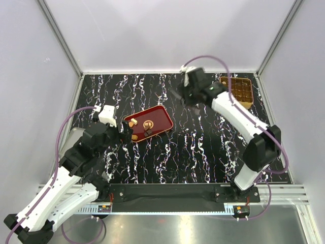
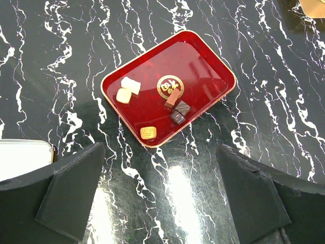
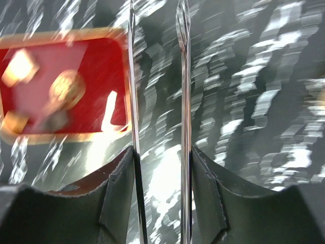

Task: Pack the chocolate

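Chocolate (image 2: 123,95) on red tray (image 2: 203,66), golden box (image 1: 238,90) well apart; left end effector (image 2: 160,168) spread, right end effector (image 3: 157,76) part-spread.

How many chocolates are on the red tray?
6 chocolates: two pale at left, three brown by the emblem, one golden at the tray's near edge. None seem hidden.

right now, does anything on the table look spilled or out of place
Nothing spilled: the loose chocolate all lies inside the red tray. The tray sits at a slant to the table edges, and three dark pieces are bunched together beside the gold emblem, one overlapping it.
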You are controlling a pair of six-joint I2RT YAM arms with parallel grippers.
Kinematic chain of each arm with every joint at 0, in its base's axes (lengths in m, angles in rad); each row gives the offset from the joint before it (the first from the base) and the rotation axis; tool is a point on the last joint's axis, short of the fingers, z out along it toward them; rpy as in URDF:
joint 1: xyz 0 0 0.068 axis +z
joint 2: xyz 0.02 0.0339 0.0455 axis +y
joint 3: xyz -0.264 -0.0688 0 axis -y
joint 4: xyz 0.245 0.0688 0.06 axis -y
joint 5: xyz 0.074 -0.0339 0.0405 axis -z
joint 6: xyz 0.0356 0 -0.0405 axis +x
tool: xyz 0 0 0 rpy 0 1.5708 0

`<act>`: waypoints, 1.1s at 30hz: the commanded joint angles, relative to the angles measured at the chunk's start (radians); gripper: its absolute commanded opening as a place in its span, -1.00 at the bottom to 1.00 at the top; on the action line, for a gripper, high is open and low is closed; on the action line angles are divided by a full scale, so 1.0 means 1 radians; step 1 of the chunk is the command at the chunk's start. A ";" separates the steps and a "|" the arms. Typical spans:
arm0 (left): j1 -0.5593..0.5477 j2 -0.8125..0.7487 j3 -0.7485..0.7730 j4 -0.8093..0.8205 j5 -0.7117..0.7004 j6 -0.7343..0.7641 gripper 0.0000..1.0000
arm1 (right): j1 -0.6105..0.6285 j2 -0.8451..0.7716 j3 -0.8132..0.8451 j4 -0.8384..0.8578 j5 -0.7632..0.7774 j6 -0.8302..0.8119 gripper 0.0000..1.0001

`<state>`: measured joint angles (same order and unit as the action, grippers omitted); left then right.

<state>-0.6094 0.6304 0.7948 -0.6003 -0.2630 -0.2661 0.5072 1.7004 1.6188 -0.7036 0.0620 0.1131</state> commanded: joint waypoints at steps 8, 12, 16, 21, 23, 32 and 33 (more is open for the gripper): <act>0.000 -0.001 0.006 0.036 -0.007 0.002 0.98 | 0.298 -0.027 -0.103 0.062 -0.005 0.082 0.06; 0.000 -0.001 0.006 0.036 -0.007 0.002 0.98 | 0.362 0.002 -0.111 0.069 0.016 0.097 0.08; 0.000 0.000 0.007 0.036 -0.004 0.002 0.98 | 0.409 0.047 -0.088 0.061 0.054 0.091 0.10; 0.000 -0.008 0.006 0.034 -0.005 0.002 0.98 | 0.442 0.102 -0.057 0.043 0.113 0.074 0.11; 0.002 -0.009 0.006 0.033 -0.008 0.001 0.98 | 0.448 0.125 -0.046 0.033 0.136 0.069 0.11; 0.000 -0.009 0.006 0.033 -0.007 0.002 0.98 | 0.490 0.169 -0.042 0.013 0.168 0.057 0.11; 0.002 -0.009 0.004 0.034 -0.007 0.002 0.98 | 0.490 0.166 -0.043 0.018 0.170 0.057 0.09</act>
<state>-0.6094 0.6300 0.7948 -0.6006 -0.2634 -0.2661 0.9836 1.8736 1.5322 -0.6937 0.1894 0.1802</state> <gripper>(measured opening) 0.988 0.555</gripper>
